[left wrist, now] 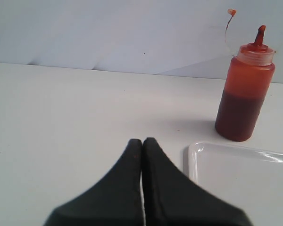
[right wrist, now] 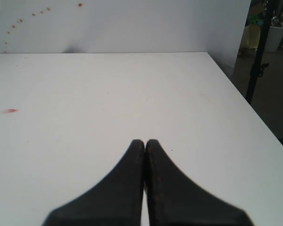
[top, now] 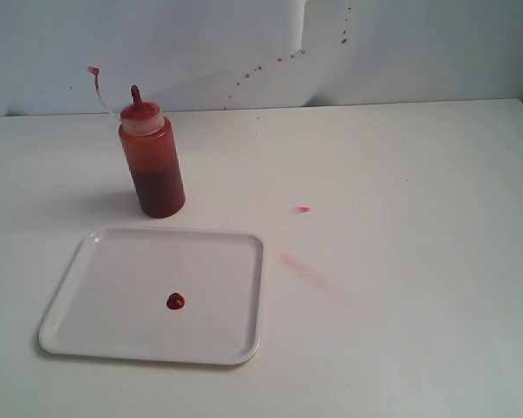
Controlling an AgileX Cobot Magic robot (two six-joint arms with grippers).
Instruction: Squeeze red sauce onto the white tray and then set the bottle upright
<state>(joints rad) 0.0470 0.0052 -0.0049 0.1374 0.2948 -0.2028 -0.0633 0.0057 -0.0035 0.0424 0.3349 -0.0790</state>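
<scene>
One small round blob of thick glossy dark-red sauce (top: 175, 301) sits near the middle of the flat rectangular white plastic tray (top: 113, 261) with rounded corners, which lies on the white tabletop (top: 418, 305). Just past the tray's far edge, apart from it, the translucent red-tinted cylindrical squeeze bottle (top: 152, 161) stands upright. Off the tray's right side lies a faint pinkish smear (top: 302, 210). The black left gripper (left wrist: 142, 141), high over the table, and the black right gripper (right wrist: 145, 142) are clenched on nothing.

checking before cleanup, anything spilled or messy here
Yes. There is red mess off the tray: a spot and a pink smear on the table beside it, and specks on the back wall. The bottle stands upright.
</scene>
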